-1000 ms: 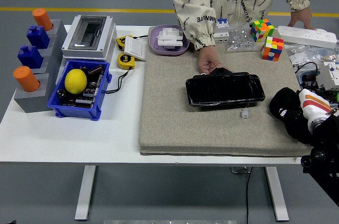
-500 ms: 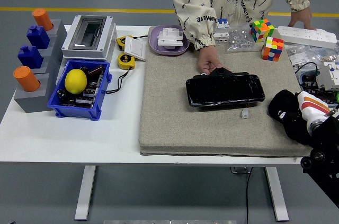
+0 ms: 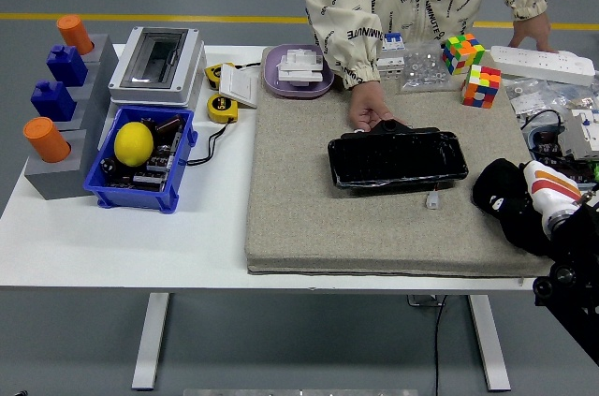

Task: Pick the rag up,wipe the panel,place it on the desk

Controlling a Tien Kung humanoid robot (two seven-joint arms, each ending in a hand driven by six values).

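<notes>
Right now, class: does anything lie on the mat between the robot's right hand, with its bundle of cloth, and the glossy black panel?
Only a small white connector lies on the beige mat between the right hand and the glossy black panel. A person's hand rests at the panel's far edge.

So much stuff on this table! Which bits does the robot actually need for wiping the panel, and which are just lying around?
Needed:
black panel
rag
right hand

Lying around:
blue bin
lemon
puzzle cubes
tape measures
purple dish
power strip
</notes>
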